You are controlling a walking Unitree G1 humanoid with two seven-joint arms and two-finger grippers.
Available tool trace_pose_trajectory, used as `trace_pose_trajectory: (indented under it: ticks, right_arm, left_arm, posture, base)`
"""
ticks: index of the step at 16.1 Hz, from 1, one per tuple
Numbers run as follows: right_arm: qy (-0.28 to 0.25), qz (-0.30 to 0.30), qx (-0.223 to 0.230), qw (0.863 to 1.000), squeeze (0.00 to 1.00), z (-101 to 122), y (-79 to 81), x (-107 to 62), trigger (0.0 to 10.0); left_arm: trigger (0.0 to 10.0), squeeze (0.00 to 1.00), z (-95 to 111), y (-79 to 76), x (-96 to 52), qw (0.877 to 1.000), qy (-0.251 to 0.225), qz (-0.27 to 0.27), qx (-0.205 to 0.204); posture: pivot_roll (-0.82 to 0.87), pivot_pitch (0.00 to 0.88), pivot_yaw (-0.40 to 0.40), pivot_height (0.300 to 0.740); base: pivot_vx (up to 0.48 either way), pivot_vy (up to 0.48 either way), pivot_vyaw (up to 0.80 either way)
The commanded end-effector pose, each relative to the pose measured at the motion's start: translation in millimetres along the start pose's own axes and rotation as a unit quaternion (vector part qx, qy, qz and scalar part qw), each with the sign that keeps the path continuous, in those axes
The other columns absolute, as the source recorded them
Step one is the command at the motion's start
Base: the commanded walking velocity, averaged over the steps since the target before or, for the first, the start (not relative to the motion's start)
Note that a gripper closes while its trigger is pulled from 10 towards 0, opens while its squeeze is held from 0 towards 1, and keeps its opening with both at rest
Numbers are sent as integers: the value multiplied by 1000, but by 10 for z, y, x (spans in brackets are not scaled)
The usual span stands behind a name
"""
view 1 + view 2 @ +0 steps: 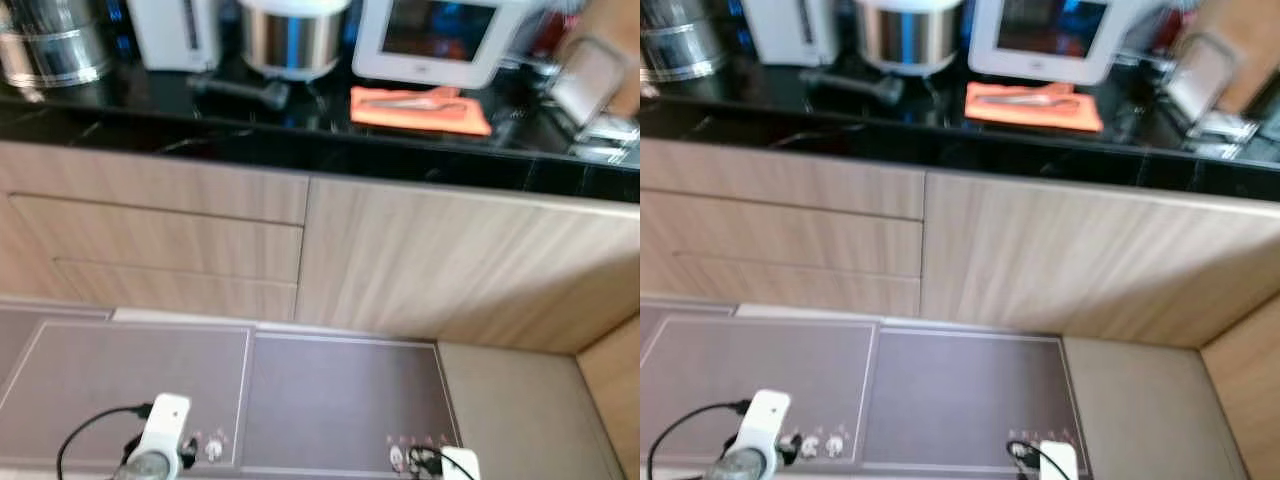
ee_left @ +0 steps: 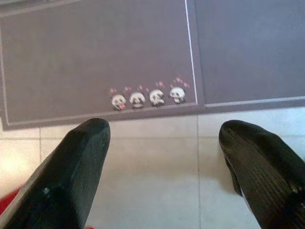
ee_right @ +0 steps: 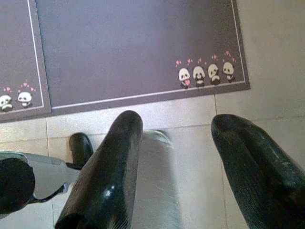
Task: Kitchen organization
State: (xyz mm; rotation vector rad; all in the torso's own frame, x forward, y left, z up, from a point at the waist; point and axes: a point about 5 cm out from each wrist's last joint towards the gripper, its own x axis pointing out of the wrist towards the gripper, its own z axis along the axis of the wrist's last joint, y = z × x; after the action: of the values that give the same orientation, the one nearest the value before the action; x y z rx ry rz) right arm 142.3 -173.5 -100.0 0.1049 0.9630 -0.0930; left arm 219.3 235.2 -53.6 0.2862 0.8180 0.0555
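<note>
So I'm standing in front of the glossy black stone surface [image 1: 300, 150] with light wood cabinet fronts [image 1: 450, 260] under it; the stuff that would need organizing is all up there and well above and ahead of both arms. There's a flat orange cloth or mat [image 1: 420, 110] with something pale and slim lying on it, its long axis running left-right along the edge; just behind it a white boxy appliance with a dark screen [image 1: 435, 40]; left of that a round steel-and-white cooker pot [image 1: 292, 38], a black rod-shaped thing [image 1: 240, 90] lying on its side in front of it, and a stack of shiny steel pots [image 1: 55, 45] far left. Everything's a bit blurry, so I can't tell what the pale thing on the orange mat is.

The key relation: the orange mat sits right of centre, so the right arm is the nearer one; the black rod is closer to the left arm's side.

Both arms hang low, pointing down at the floor. The left gripper [image 2: 162, 162] has its jaws wide and holding nothing, hovering over pale tile just off the edge of a grey floor mat with little panda prints [image 2: 95, 57]; the right gripper [image 3: 176, 157] is the same deal, jaws spread wide and empty, over tile next to the second grey panda mat [image 3: 133, 47].

Whether the surface is already sorted or waiting to be, I can't say from this.
</note>
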Motion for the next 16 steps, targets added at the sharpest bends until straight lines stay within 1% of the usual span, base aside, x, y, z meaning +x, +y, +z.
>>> trace_pose_trajectory:
  ticks: [1, 8, 11, 16]
  right_arm:
    - [6, -11, -1, 1000, 0, -35, -82, -16, 10000]
    - [6, -11, 1, 1000, 0, -35, -77, -15, 10000]
    - [7, -11, 1, 1000, 0, -37, -76, -15, 10000]
    - [7, -13, 3, 1000, 0, -37, -79, -15, 10000]
  left_arm:
    - [10000, 0, -50, -76, -7, 1000, 12, -11, -1]
    - [10000, 0, -36, -70, -4, 1000, 9, -10, 0]
    - [10000, 0, -11, -66, 0, 1000, 4, -10, 5]
    - [10000, 0, 78, -107, 16, 1000, -12, -21, 10]
  posture:
    - [55, 82, -66, 740]
    - [57, 82, -64, 740]
    - [58, 79, -62, 740]
    - [56, 71, -60, 740]
  base:
    - [0, 304, 0]
    - [0, 304, 0]
    - [0, 0, 0]
    - [0, 0, 0]
